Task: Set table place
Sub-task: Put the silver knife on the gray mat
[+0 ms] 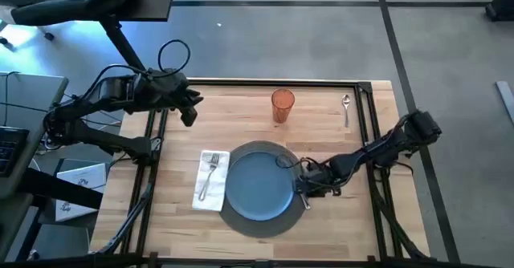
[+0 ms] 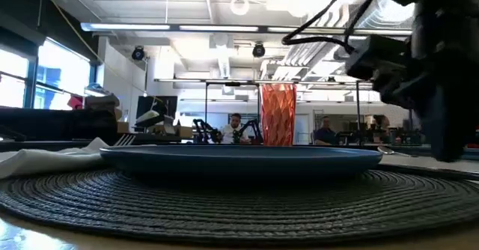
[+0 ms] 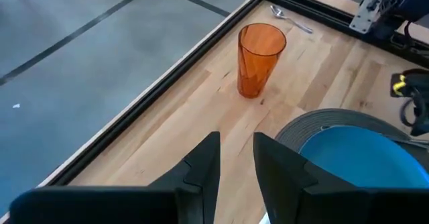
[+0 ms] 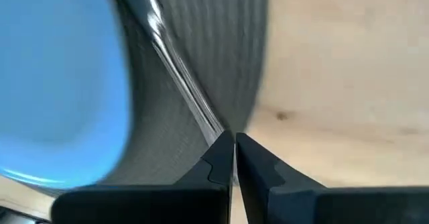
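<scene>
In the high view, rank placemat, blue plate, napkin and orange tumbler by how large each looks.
1. Grey placemat, partly hidden under the plate.
2. Blue plate.
3. White napkin, with a fork on it.
4. Orange tumbler, seen from above, so mostly its rim shows.

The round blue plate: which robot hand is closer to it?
The right gripper. It sits at the round blue plate's right edge over the grey woven placemat, shut on a silver knife. The left gripper hovers farther off, beyond the white napkin.
</scene>
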Robot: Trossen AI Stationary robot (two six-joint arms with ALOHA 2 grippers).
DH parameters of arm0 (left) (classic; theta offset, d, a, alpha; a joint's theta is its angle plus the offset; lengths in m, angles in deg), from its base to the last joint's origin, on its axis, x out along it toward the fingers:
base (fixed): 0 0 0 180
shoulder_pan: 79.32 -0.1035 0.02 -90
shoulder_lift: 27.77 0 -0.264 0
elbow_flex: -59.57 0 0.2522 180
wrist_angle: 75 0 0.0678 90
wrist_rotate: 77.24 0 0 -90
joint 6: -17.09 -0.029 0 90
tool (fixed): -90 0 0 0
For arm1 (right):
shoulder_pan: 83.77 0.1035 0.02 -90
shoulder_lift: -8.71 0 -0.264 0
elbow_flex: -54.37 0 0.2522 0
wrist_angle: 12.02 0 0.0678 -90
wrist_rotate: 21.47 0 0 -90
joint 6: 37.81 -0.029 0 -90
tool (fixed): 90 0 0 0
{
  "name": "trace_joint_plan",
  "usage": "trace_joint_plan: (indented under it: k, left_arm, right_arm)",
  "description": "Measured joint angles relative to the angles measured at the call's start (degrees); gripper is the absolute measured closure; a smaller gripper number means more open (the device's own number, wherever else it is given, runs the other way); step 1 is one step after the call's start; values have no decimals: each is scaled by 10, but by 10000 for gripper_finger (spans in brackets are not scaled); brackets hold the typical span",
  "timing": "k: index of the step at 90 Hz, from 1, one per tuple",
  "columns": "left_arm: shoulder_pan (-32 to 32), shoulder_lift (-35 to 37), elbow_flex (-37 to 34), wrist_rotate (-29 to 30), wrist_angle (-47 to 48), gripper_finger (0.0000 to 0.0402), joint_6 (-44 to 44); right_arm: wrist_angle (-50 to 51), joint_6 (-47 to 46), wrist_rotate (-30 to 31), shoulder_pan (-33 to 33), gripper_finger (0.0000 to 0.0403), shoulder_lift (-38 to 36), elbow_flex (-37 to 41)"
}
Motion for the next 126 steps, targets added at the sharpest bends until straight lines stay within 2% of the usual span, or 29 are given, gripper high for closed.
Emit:
trace_joint_plan:
  k: [30,43,51,62,73,90,101,115,126]
  left_arm:
    - [0,0,0,0,-1,326,-1]
    - [0,0,0,0,0,326,-7]
    - [0,0,0,-3,-1,326,-10]
    - [0,0,0,-4,-1,326,-10]
    - [0,0,0,-4,-1,326,-10]
    - [0,0,0,-5,-1,326,-10]
    - [0,0,0,-6,-1,326,-10]
    - [0,0,0,-6,-1,326,-10]
    - [0,0,0,-6,-1,326,-10]
  right_arm:
    - [-105,9,-20,41,403,27,0]
    - [-95,24,-16,41,403,15,0]
    - [-75,24,9,41,403,-5,0]
    - [-8,1,63,28,403,-34,0]
    - [48,-8,67,2,403,-32,2]
    - [8,51,64,-35,403,-2,2]
    - [-2,56,54,-51,403,18,2]
    - [-44,85,51,-59,403,19,0]
    - [-38,80,45,-59,403,16,0]
